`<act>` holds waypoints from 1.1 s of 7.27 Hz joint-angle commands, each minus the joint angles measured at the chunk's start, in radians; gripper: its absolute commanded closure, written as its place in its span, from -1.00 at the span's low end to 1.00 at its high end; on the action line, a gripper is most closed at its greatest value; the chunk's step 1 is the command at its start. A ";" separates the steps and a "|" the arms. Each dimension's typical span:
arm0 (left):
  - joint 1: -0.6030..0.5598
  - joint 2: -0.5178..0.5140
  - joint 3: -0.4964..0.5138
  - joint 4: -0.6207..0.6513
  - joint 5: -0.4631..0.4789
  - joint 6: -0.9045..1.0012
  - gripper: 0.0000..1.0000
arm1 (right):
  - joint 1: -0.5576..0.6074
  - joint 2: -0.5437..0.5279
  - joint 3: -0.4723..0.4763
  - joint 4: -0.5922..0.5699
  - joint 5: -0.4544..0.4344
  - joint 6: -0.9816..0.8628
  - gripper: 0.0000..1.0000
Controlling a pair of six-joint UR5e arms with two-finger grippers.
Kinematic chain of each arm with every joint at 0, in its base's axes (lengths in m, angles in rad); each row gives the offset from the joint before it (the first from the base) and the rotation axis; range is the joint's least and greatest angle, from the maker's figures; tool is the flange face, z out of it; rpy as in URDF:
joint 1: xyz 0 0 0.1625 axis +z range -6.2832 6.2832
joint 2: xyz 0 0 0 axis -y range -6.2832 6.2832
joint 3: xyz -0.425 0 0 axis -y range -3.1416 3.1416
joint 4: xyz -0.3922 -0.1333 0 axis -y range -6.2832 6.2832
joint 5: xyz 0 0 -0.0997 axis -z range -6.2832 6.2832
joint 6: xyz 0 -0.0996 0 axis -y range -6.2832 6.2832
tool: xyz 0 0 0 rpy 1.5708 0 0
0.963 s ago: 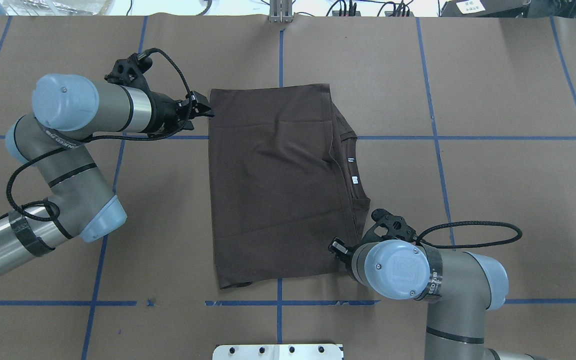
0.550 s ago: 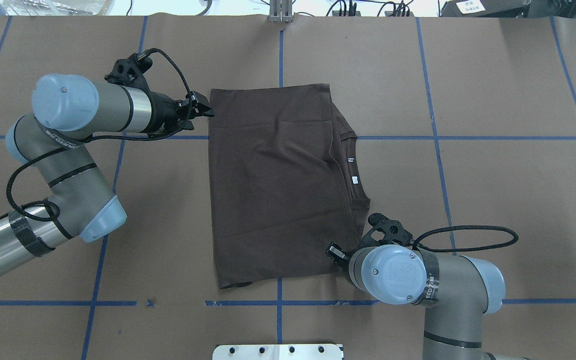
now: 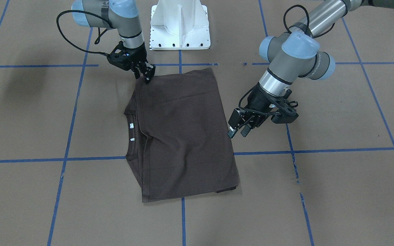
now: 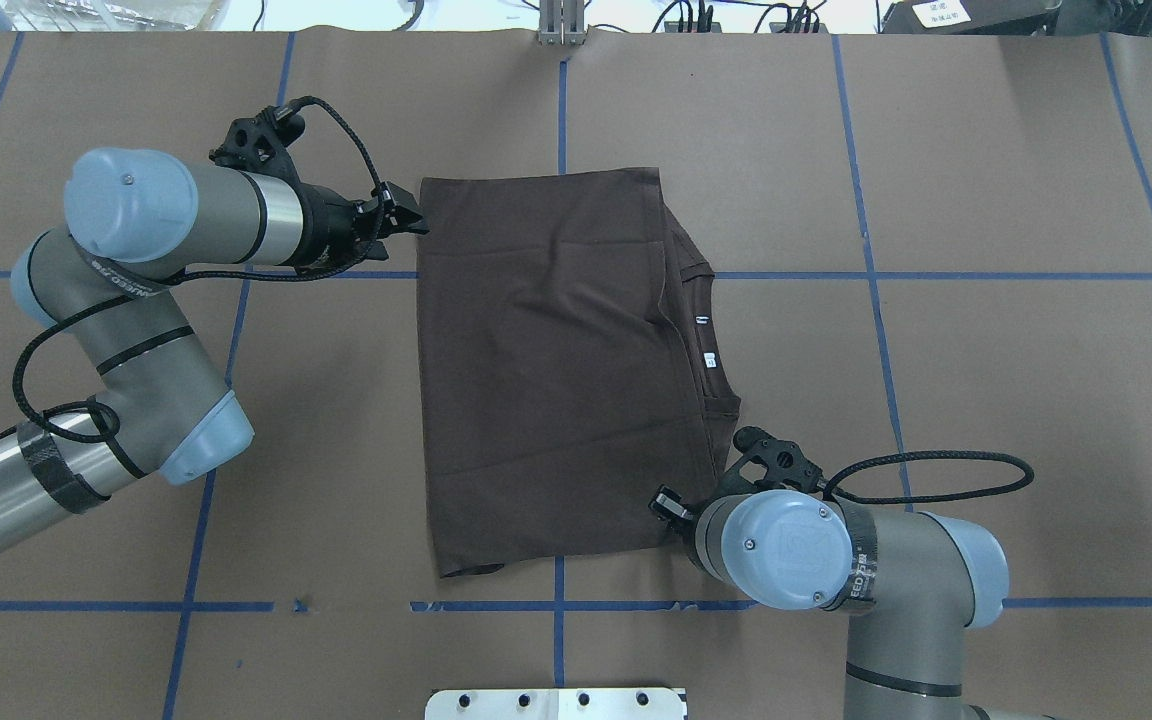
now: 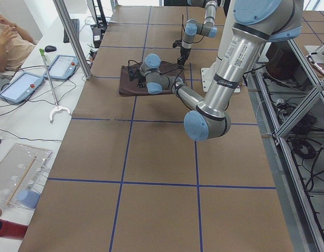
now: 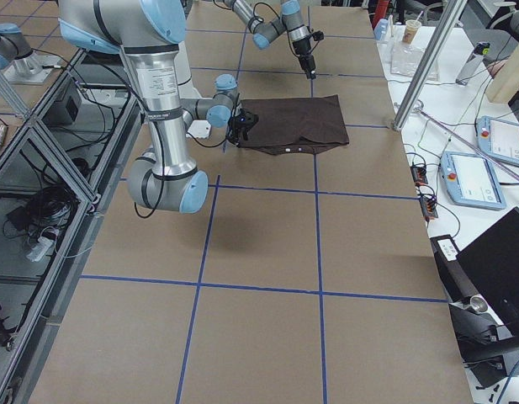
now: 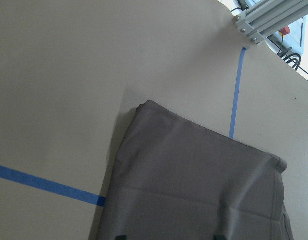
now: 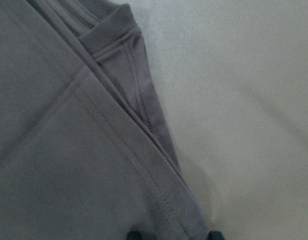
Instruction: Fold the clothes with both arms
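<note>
The clothes are one dark brown T-shirt (image 4: 556, 360), folded into a rectangle and lying flat mid-table, its collar (image 4: 701, 330) with white tags peeking out on the right side. My left gripper (image 4: 414, 222) is open and hovers at the shirt's far left corner; in the front-facing view its fingers (image 3: 237, 131) are apart beside the shirt's edge (image 3: 229, 136). My right gripper (image 3: 148, 77) stands over the near right corner, largely hidden under its wrist (image 4: 776, 548) from overhead. Its wrist view shows the fingertips (image 8: 134, 235) spread over flat cloth (image 8: 69, 150).
Brown paper with blue tape lines (image 4: 866, 275) covers the table. The white pedestal base (image 3: 180, 27) sits at the robot's edge. A metal post (image 5: 72, 37), control tablets (image 5: 17, 86) and a seated person (image 5: 9, 42) are beyond the far edge.
My right arm has edged slightly left and nearer, closing on the shirt's near right corner. The left arm and the shirt have stayed put.
</note>
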State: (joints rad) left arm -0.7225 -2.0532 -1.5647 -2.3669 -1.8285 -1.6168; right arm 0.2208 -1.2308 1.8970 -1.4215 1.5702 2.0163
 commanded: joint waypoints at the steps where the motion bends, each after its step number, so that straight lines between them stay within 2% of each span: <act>1: 0.002 0.001 0.000 0.000 0.000 0.000 -0.32 | 0.012 0.005 0.004 0.001 0.007 -0.008 1.00; 6: 0.003 0.001 -0.002 0.000 0.000 -0.029 -0.33 | 0.020 0.014 0.008 -0.001 0.004 -0.024 1.00; 8: 0.006 0.011 -0.034 0.000 0.000 -0.087 -0.33 | 0.025 0.014 0.060 -0.010 0.005 -0.013 1.00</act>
State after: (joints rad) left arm -0.7184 -2.0497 -1.5776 -2.3669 -1.8285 -1.6715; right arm 0.2432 -1.2141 1.9278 -1.4273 1.5754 1.9965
